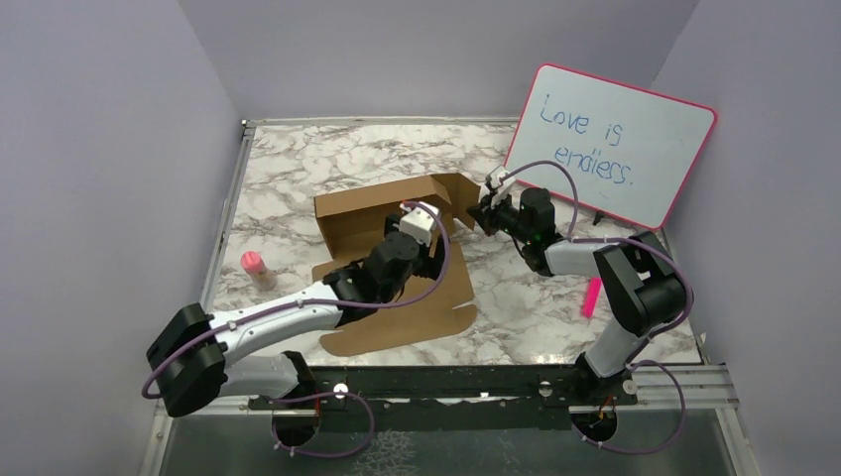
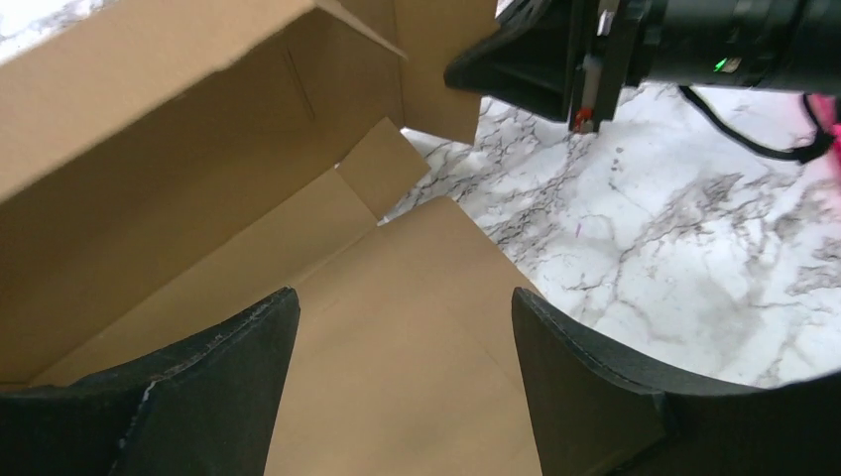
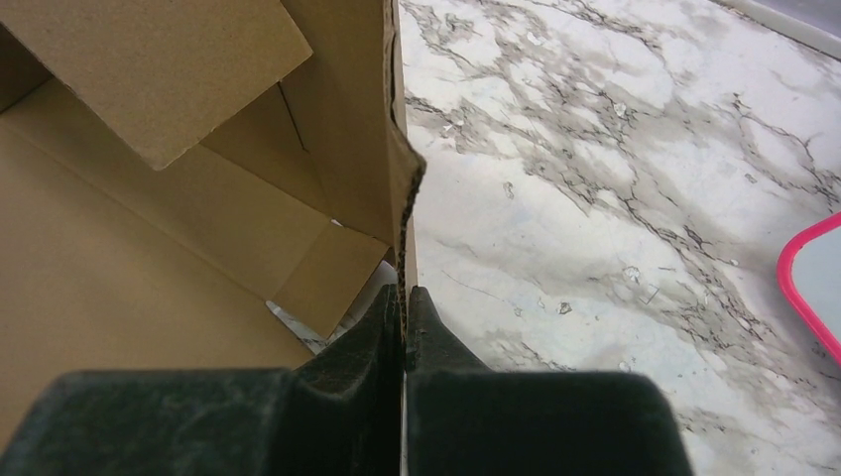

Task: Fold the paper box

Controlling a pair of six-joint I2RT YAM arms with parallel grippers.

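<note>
The paper box [image 1: 362, 213] is plain brown cardboard, half raised in the middle of the table: its back wall stands up and a flat panel [image 1: 417, 317] lies toward me. My left gripper [image 1: 428, 248] is open over the flat panel [image 2: 397, 337], its fingers [image 2: 585, 387] apart with nothing between them. My right gripper [image 1: 483, 213] is shut on the upright right side flap [image 3: 392, 149] of the box, pinching its edge. The right gripper also shows in the left wrist view [image 2: 555, 59], at the flap's top.
A pink-rimmed whiteboard [image 1: 610, 144] with blue writing leans at the back right. A small pink-capped bottle [image 1: 258, 268] stands left of the box. A pink marker [image 1: 592, 296] lies by the right arm. The marble table [image 1: 298, 159] has walls around it.
</note>
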